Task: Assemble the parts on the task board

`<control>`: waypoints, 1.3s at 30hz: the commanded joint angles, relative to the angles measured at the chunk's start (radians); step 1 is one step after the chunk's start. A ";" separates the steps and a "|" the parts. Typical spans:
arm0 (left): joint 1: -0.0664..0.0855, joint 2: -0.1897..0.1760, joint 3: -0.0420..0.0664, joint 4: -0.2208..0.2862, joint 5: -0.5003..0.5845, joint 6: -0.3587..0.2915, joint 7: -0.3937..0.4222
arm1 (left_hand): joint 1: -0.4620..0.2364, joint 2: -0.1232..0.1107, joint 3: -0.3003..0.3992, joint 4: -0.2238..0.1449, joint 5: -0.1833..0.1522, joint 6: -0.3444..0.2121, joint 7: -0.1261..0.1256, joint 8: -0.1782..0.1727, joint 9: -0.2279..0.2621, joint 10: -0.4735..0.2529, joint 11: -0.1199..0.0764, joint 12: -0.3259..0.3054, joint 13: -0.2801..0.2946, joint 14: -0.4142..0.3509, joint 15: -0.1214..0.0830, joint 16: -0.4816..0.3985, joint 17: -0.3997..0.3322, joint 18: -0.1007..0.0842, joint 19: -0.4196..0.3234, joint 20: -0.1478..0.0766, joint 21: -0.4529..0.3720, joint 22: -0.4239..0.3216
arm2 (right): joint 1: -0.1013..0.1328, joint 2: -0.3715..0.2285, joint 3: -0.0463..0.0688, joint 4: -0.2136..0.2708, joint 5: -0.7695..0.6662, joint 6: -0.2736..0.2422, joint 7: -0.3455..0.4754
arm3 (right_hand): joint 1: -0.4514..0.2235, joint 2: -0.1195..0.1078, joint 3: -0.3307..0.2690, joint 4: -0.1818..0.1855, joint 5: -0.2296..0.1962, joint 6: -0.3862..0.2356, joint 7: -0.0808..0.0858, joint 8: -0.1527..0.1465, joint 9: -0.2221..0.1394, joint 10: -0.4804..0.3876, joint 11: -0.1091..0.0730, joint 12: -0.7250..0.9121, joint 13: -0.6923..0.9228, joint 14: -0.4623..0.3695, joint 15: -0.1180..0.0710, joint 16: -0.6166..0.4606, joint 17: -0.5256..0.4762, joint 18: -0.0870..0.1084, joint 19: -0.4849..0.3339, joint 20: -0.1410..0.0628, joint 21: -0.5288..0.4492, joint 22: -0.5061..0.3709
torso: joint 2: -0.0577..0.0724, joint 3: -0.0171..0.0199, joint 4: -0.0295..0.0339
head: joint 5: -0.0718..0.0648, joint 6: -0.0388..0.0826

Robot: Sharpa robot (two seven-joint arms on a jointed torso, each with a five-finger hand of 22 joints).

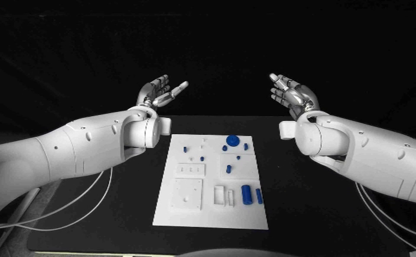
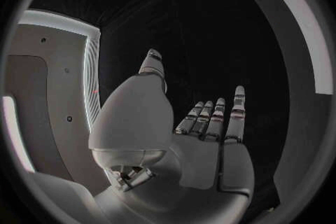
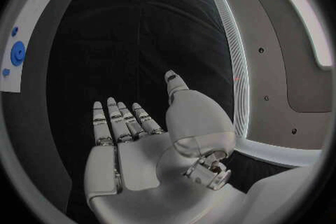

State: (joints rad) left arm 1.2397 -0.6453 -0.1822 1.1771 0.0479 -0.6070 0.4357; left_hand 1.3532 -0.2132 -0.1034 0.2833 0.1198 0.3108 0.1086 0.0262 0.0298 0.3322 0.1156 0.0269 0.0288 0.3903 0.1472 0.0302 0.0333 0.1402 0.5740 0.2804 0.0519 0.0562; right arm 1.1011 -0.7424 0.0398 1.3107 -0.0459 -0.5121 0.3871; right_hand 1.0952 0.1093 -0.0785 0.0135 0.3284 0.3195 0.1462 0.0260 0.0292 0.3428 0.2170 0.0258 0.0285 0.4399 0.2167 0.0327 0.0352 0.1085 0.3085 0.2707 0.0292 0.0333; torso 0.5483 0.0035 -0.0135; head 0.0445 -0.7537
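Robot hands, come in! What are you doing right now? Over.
Left hand open, fingers spread. Right hand open too. Task board untouched, blue parts waiting. Nothing in the way.

- Your left hand (image 1: 161, 92) and right hand (image 1: 292, 93) hang spread in the upper frame, above the table's far edge.
- Between them, the task board (image 1: 195, 206) lies unblocked; its blue parts (image 1: 247, 194) seem low.

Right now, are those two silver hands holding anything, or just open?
Left hand: open, fingers apart, holding nothing, raised beyond the task board.
Right hand: open, fingers apart, holding nothing.
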 commanded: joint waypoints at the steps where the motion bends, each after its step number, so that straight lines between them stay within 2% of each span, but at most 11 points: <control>1: 0.025 0.021 -0.019 -0.054 0.036 0.134 -0.049 | 0.047 -0.007 -0.003 0.014 0.009 0.017 0.003 0.005 0.002 0.015 0.003 0.004 0.002 0.017 0.004 0.005 0.002 0.020 0.023 0.007 0.007 0.003 | 0.011 0.010 0.008 -0.057 -0.075 0.247 -0.101 | 0.061 0.001 -0.003 -0.025 -0.001 0.025 0.065 0.006 0.003 0.031 0.011 0.006 0.003 0.033 0.006 0.006 0.003 0.021 0.023 0.007 0.007 0.002 | 0.000 0.0001 -0.0011 | 0.001 -0.003; 5: 0.047 0.037 -0.040 -0.100 0.043 0.164 -0.061 | 0.045 -0.002 0.000 0.013 0.008 0.019 0.004 0.005 0.002 0.016 0.004 0.004 0.002 0.018 0.003 0.005 0.002 0.020 0.022 0.007 0.007 0.003 | 0.022 0.019 0.016 -0.116 -0.099 0.342 -0.142 | 0.090 -0.008 0.003 -0.063 -0.028 0.037 0.066 0.007 0.004 0.046 0.013 0.007 0.004 0.052 0.007 0.007 0.004 0.019 0.033 0.004 0.008 0.003 | 0.000 0.0001 -0.0011 | 0.001 -0.003; 13: 0.052 0.040 -0.044 -0.110 0.045 0.171 -0.064 | 0.045 -0.002 0.000 0.013 0.007 0.020 0.005 0.005 0.002 0.019 0.005 0.005 0.003 0.019 0.003 0.005 0.002 0.020 0.024 0.007 0.008 0.003 | 0.032 0.027 0.024 -0.165 -0.118 0.421 -0.176 | 0.146 -0.023 0.031 -0.160 -0.062 0.088 0.064 0.010 0.006 0.107 0.010 0.010 0.007 0.122 0.003 0.010 0.007 0.014 0.080 -0.008 0.013 0.007 | 0.000 0.0001 -0.0011 | 0.001 -0.003; 14: 0.052 0.033 -0.044 -0.098 0.044 0.185 -0.063 | 0.045 -0.002 0.001 0.013 0.007 0.020 0.005 0.005 0.002 0.019 0.005 0.005 0.003 0.019 0.003 0.005 0.002 0.020 0.024 0.007 0.008 0.003 | 0.032 0.034 0.024 -0.189 -0.195 0.379 -0.173 | 0.167 -0.027 0.045 -0.184 -0.069 0.116 0.064 0.012 0.008 0.138 0.011 0.011 0.009 0.155 0.004 0.012 0.009 0.013 0.104 -0.013 0.015 0.008 | 0.001 0.0010 -0.0012 | 0.017 0.032; 18: 0.052 0.029 -0.044 -0.094 0.044 0.196 -0.057 | 0.048 0.035 0.028 0.008 0.003 0.054 0.021 0.008 0.004 0.060 0.016 0.006 0.005 0.068 0.006 0.008 0.005 0.026 0.060 0.007 0.014 0.007 | 0.032 0.041 0.024 -0.195 -0.299 0.355 -0.176 | 0.198 -0.036 0.080 -0.234 -0.066 0.207 0.064 0.015 0.012 0.253 0.012 0.017 0.014 0.284 0.007 0.016 0.014 0.003 0.207 -0.036 0.025 0.014 | 0.002 0.0010 -0.0006 | 0.017 0.037; 22: 0.052 0.018 -0.044 -0.082 0.034 0.228 -0.049 | 0.024 0.168 0.032 -0.144 0.006 0.246 0.063 0.016 0.013 0.260 0.056 0.014 0.014 0.280 0.029 0.016 0.014 0.047 0.204 -0.006 0.051 0.021 | 0.032 0.056 0.024 -0.210 -0.450 0.349 -0.168 | 0.204 -0.034 0.117 -0.278 -0.005 0.405 0.046 0.025 0.021 0.504 -0.023 0.025 0.024 0.560 -0.033 0.027 0.026 0.002 0.406 -0.069 0.059 0.027 | 0.003 0.0001 0.0000 | 0.019 0.039; 25: 0.054 0.002 -0.044 -0.061 0.005 0.253 -0.047 | 0.025 0.229 -0.004 -0.236 0.013 0.356 0.074 0.021 0.018 0.404 0.067 0.023 0.021 0.541 0.040 0.025 0.025 -0.010 0.295 -0.080 0.105 0.030 | 0.032 0.067 0.024 -0.215 -0.580 0.344 -0.151 | 0.182 -0.031 0.191 -0.302 0.038 0.667 0.019 0.038 0.035 0.706 -0.067 0.031 0.029 0.709 -0.094 0.035 0.029 0.005 0.612 -0.119 0.111 0.037 | 0.007 0.0012 0.0001 | 0.023 0.042; 27: 0.057 -0.012 -0.043 -0.042 -0.023 0.271 -0.048 | 0.040 0.258 -0.012 -0.264 0.024 0.536 0.065 0.034 0.028 0.650 0.056 0.034 0.025 0.654 0.017 0.037 0.033 -0.021 0.351 -0.113 0.140 0.040 | 0.032 0.075 0.024 -0.217 -0.667 0.343 -0.144 | 0.173 -0.041 0.247 -0.303 0.040 0.702 0.009 0.039 0.036 0.747 -0.084 0.032 0.029 0.792 -0.125 0.045 0.035 0.010 0.686 -0.151 0.136 0.041 | 0.012 0.0020 0.0020 | 0.022 0.044; 29: 0.061 -0.022 -0.043 -0.025 -0.045 0.279 -0.048 | 0.050 0.276 -0.022 -0.281 0.029 0.656 0.051 0.037 0.034 0.725 0.036 0.033 0.028 0.726 -0.007 0.036 0.037 -0.036 0.388 -0.140 0.164 0.046 | 0.032 0.082 0.024 -0.220 -0.739 0.344 -0.140 | 0.165 -0.057 0.288 -0.303 0.044 0.718 0.006 0.039 0.036 0.766 -0.093 0.033 0.030 0.856 -0.148 0.052 0.041 0.012 0.742 -0.173 0.154 0.043 | 0.017 0.0017 0.0036 | 0.018 0.045; 34: 0.076 -0.052 -0.042 0.029 -0.089 0.294 -0.052 | 0.078 0.303 -0.044 -0.311 0.063 0.698 0.035 0.038 0.035 0.798 0.009 0.033 0.030 0.806 -0.041 0.048 0.039 -0.068 0.425 -0.184 0.200 0.057 | 0.032 0.096 0.025 -0.214 -1.019 0.378 -0.151 | 0.148 -0.108 0.299 -0.299 0.088 0.771 -0.019 0.039 0.036 0.862 -0.139 0.033 0.031 1.076 -0.227 0.203 0.123 0.057 1.000 -0.247 0.285 0.095 | 0.037 0.0009 0.0139 | 0.008 0.048; 39: 0.090 -0.077 -0.032 0.081 -0.107 0.301 -0.053 | 0.087 0.325 -0.080 -0.330 0.068 0.705 0.033 0.039 0.035 0.805 0.006 0.033 0.030 0.816 -0.046 0.046 0.038 -0.083 0.417 -0.196 0.220 0.060 | 0.033 0.098 0.025 -0.186 -1.243 0.375 -0.189 | 0.141 -0.133 0.334 -0.299 0.077 0.776 -0.022 0.036 0.035 0.860 -0.142 0.033 0.031 1.066 -0.237 0.469 0.257 0.060 1.071 -0.277 0.356 0.141 | 0.060 -0.0006 0.0296 | -0.004 0.054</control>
State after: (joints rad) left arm 1.3256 -0.7194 -0.2157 1.2464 -0.0142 -0.3435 0.3760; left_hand 1.4394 0.1054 -0.1824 -0.0494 0.1848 1.0109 0.1409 0.0638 0.0635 1.1293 0.1200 0.0587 0.0568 1.2010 0.1003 0.0736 0.0717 0.0772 0.9897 0.0888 0.2711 0.1152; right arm 1.1332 -0.6463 0.0642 1.1170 -1.0308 -0.1583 0.2205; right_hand 1.2406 -0.0090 0.2362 -0.2835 0.4007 1.0711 0.1311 0.0587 0.0632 1.1763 0.0860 0.0547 0.0584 1.4343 -0.0022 0.3983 0.2435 0.1531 1.3047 0.0189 0.3421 0.1544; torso 0.5908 0.0035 0.0051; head 0.0466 -0.7023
